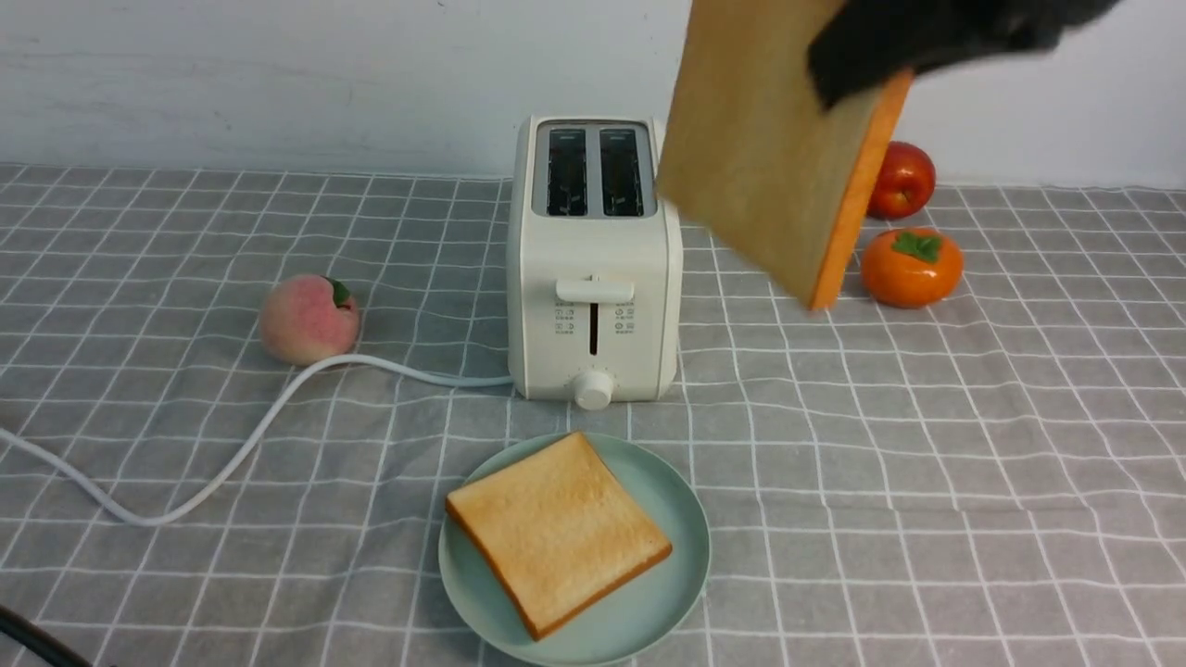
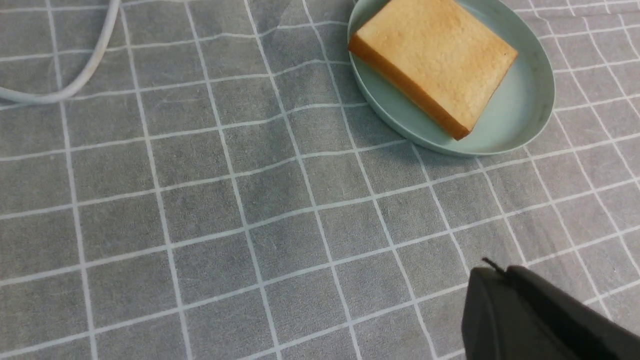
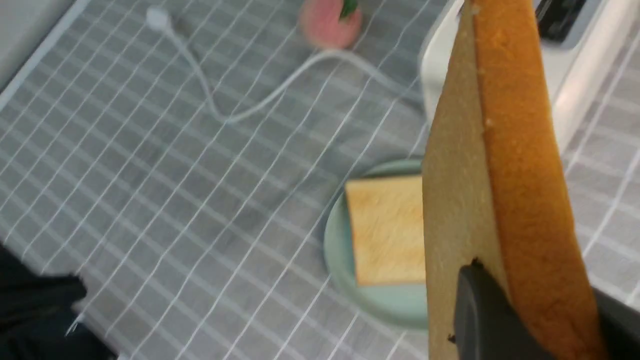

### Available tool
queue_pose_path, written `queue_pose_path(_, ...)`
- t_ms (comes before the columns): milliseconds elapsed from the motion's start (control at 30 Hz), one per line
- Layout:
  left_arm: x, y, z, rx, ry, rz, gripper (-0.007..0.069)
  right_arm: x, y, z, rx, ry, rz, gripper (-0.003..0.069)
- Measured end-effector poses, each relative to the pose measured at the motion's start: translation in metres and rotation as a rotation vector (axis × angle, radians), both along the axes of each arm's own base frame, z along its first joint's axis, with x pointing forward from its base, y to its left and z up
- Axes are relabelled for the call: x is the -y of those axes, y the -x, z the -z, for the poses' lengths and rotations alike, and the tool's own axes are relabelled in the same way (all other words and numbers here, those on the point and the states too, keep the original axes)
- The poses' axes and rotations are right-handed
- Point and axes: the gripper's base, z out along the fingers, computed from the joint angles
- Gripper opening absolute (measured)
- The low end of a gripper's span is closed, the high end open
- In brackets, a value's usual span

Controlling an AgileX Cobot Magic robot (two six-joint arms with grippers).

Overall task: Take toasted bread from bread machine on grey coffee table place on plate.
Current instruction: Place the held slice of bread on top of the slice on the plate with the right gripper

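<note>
Clamping toasted bread (image 1: 760, 157), right claw (image 1: 857, 74) hangs near icon-printed bread machine (image 1: 593, 324)

The right tool (image 3: 545, 320) clamps a slice of toast (image 3: 500, 175) seen nearly edge-on, orange-brown crust toward the camera, with one dark finger (image 3: 482, 315) pressed against its pale face. Behind it, a second slice (image 3: 387, 230) lies flat on the mint-green plate (image 3: 340, 265) on the grey gridded counter (image 3: 175, 190). The cream toaster (image 3: 575, 85) stands near the plate, and its white cord (image 3: 250, 107) curves past a blurred peach (image 3: 330, 20).
</note>
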Motion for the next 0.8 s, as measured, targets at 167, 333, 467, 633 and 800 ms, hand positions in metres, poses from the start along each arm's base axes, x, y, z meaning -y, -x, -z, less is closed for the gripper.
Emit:
queue_pose_path(167,0.000,0.000,0.005,-0.015,-0.001,-0.001,-0.0014,-0.022,-0.021,0.077,-0.186,-0.081,-0.118,0.0111)
queue_pose_path(333,0.000,0.000,0.005,-0.011,0.009,-0.002,-0.0014,-0.017,-0.058,0.123,-0.293,-0.212,-0.065,0.0111)
queue_pose_path(467,0.001,-0.001,0.004,-0.007,0.011,-0.004,-0.0014,-0.010,-0.091,0.155,-0.376,-0.312,0.001,0.0111)
queue_pose_path(633,0.000,-0.001,0.004,-0.005,0.012,-0.005,-0.0014,-0.021,-0.110,0.194,-0.456,-0.365,-0.003,0.0110)
queue_pose_path(800,0.000,-0.001,0.004,-0.005,0.012,-0.005,-0.0014,-0.034,-0.115,0.228,-0.538,-0.347,-0.006,0.0110)
